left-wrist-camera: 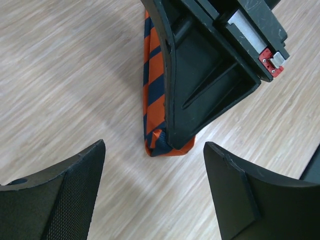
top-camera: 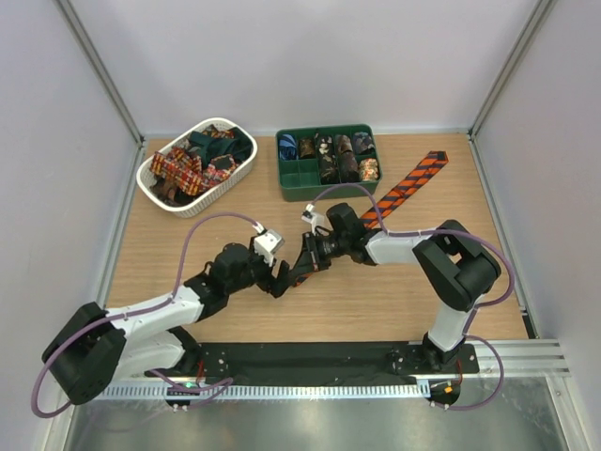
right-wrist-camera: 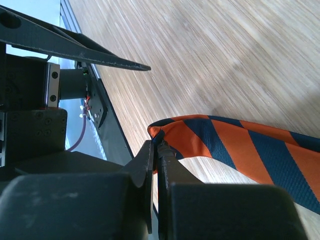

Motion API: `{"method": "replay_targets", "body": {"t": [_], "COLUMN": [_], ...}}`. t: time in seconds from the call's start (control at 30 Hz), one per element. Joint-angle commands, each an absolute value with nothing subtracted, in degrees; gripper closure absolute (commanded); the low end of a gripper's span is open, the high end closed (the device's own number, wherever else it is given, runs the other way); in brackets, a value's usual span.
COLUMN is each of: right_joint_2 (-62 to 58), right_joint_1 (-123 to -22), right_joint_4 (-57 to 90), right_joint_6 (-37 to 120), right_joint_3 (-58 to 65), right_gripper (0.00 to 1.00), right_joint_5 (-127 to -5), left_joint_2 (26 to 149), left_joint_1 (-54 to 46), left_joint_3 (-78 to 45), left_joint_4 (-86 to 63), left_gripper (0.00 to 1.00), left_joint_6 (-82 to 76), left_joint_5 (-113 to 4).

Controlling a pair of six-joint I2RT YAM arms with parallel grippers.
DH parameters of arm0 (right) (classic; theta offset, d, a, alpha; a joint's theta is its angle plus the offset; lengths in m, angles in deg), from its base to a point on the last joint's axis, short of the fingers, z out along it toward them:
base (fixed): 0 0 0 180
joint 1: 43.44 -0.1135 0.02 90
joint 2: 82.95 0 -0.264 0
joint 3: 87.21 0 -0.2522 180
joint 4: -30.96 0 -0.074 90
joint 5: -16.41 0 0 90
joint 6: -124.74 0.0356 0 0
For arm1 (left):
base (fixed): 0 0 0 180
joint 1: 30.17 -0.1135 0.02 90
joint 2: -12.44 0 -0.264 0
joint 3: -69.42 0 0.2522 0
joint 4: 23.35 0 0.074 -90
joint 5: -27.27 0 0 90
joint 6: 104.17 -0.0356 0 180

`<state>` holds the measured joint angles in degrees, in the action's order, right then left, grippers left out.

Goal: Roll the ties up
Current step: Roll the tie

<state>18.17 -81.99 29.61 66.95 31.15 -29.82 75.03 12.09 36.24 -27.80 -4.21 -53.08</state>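
Right claw [right-wrist-camera: 157,144] clamped on the folded end of the striped tie [top-camera: 414,182], which runs toward upper right; left claw [left-wrist-camera: 155,149], jaws apart, faces that end.

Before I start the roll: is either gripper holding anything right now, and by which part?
The right gripper pinches the orange striped tie at its folded end. The left gripper is open, holding nothing.

Basket [top-camera: 144,175] left of tray [top-camera: 294,180], tie [top-camera: 418,178] right
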Motion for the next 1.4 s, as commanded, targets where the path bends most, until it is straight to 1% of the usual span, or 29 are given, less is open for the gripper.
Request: {"method": "replay_targets", "body": {"t": [0.0,0.13,0.3,0.4,0.6,0.67,0.73,0.87,1.07,1.37], "right_joint_2": [18.1,18.0,18.7,19.4,20.8,20.9,21.0,21.3,22.0,21.0], "right_joint_1": [-81.3,-80.5,-79.7,-79.2,-79.0,-78.9,-78.9,-78.9,-78.9,-78.8], "right_joint_4": [31.1,29.0,28.6,28.2,27.7,27.6,27.1,24.5,23.6,23.3], "right_joint_6": [66.8,64.6,63.4,62.9,62.2,62.1,61.5,59.8,59.0,58.8], "right_joint_3": [31.0,30.9,31.0,31.0,31.0,31.2,31.1,30.7,30.2,29.8], "right_gripper": [0.99,0.99,0.99,0.99,0.99,0.99,0.99,0.99,0.99,0.99], "right_joint_5": [-27.2,-28.5,-29.7,-31.0,-33.0,-34.1,-34.7,-37.6,-39.1,-38.7], "left_joint_2": [77.1,82.6,87.0,88.5,91.8,92.6,92.9,94.4,97.6,98.6], "left_joint_1": [12.4,12.5,13.2,13.7,14.1,14.3,14.7,15.4,16.1,16.3], "left_joint_3": [32.1,29.0,26.0,25.3,22.7,22.3,22.3,21.6,19.4,17.3], "left_joint_4": [-26.8,-24.9,-22.2,-22.0,-19.5,-19.5,-20.0,-19.8,-18.3,-17.1], "left_gripper": [0.20,0.25,0.30,0.36,0.40,0.40,0.37,0.37,0.41,0.42], "left_joint_6": [-9.6,-10.1,-10.6,-11.1,-12.0,-12.0,-11.9,-12.1,-12.5,-12.6], "left_joint_5": [-53.0,-51.0,-52.4,-53.1,-53.2,-52.1,-51.0,-51.1,-51.8,-52.4]}}
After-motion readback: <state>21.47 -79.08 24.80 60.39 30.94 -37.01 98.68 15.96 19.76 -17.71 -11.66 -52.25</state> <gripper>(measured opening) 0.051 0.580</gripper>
